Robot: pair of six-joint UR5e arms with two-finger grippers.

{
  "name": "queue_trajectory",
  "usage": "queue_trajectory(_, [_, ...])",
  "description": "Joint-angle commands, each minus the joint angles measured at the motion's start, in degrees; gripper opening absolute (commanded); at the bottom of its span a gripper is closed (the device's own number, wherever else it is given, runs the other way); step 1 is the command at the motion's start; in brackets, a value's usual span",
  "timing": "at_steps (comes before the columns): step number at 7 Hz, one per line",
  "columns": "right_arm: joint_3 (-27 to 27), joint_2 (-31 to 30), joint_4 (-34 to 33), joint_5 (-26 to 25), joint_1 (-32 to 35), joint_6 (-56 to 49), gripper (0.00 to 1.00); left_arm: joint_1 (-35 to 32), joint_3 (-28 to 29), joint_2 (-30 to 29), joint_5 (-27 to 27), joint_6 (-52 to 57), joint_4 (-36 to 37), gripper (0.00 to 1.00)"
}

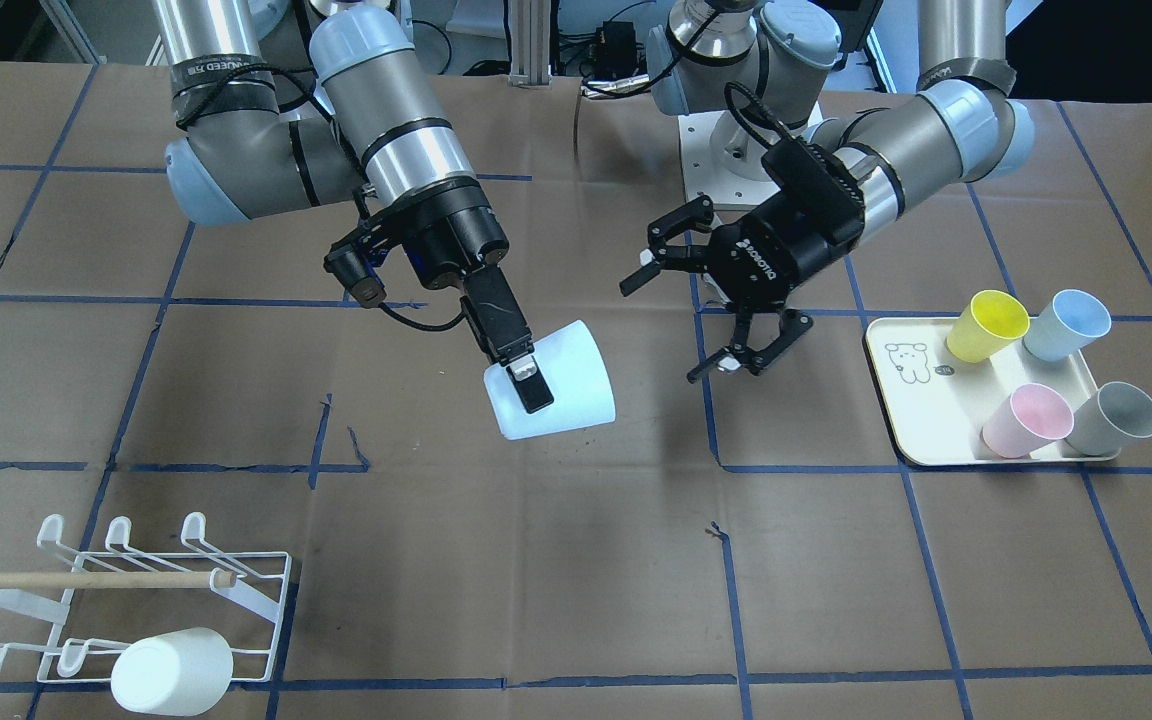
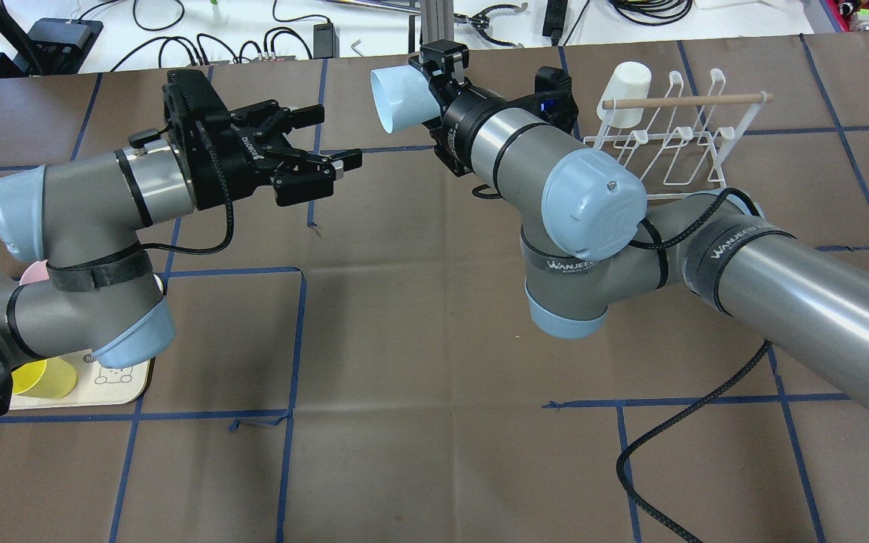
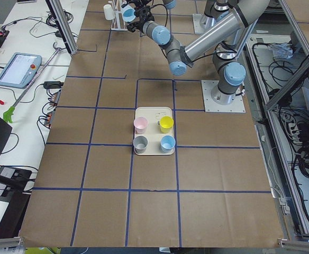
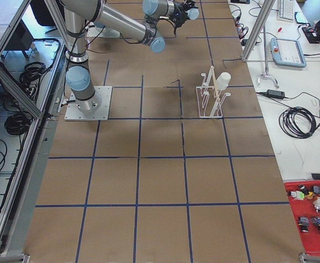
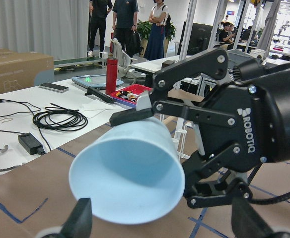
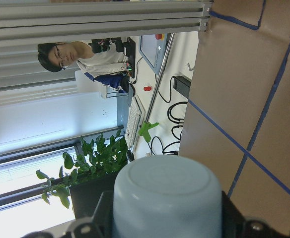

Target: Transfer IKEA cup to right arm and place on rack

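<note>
The IKEA cup [image 1: 561, 385] is pale blue and hangs tilted above the middle of the table. My right gripper [image 1: 528, 378] is shut on it near its base, and the right arm [image 2: 555, 188] reaches in from the rack side. The cup's mouth [image 2: 389, 99] faces my left gripper [image 1: 663, 330], which stands open a short way off and touches nothing. In the left wrist view the cup [image 5: 127, 176] fills the centre. In the right wrist view its base [image 6: 167, 198] shows. The white wire rack [image 1: 136, 590] stands near a table edge with a white cup [image 1: 171, 672] on it.
A cream tray [image 1: 921, 425] on the left arm's side holds a yellow [image 1: 986, 325], a blue [image 1: 1066, 325], a pink [image 1: 1026, 420] and a grey cup [image 1: 1116, 418]. Brown paper with blue tape lines covers the table. A black cable [image 2: 676, 445] trails by the right arm.
</note>
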Motion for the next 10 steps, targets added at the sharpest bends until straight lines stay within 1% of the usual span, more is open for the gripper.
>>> queue_trajectory(1, [-1.3,0.4,0.1,0.4,-5.1,-17.3,0.28,6.8,0.1,0.6,1.6,0.0,-0.6,0.99])
queue_trajectory(2, [-1.5,0.4,0.1,0.6,-7.5,-27.5,0.28,7.9,0.7,0.6,7.2,0.0,-1.0,0.99])
queue_trajectory(3, [-1.1,0.5,0.2,0.4,-9.5,-35.8,0.28,7.8,1.0,1.2,15.6,-0.1,-3.9,0.99])
queue_trajectory(4, [-1.2,0.9,0.7,-0.1,-11.3,-46.1,0.27,6.4,3.7,1.3,23.8,-0.9,-8.9,0.99])
queue_trajectory(5, [-1.2,0.8,3.2,-0.4,-13.5,-58.1,0.23,3.8,8.7,1.4,31.6,-2.2,-18.6,0.99])
queue_trajectory(6, [-1.1,0.9,3.5,-0.6,-16.3,-69.1,0.21,-0.5,14.9,0.4,42.9,-4.1,-28.4,0.99])
queue_trajectory(7, [-1.4,1.0,3.6,-0.6,-20.2,-79.9,0.2,-4.7,22.0,0.4,50.6,-9.8,-39.1,0.99])
queue_trajectory(8, [-1.9,1.1,3.6,-0.5,-24.0,-88.0,0.2,-6.8,29.6,0.3,56.6,-13.2,-54.4,0.99])
queue_trajectory(9, [-3.5,2.2,3.2,-0.5,-26.8,-92.9,0.2,-7.9,34.9,0.4,60.4,-18.7,-68.3,0.99])
queue_trajectory(10, [-6.5,5.3,2.8,-0.6,-29.0,-94.0,0.2,-9.2,37.2,0.6,62.2,-23.1,-76.2,0.99])
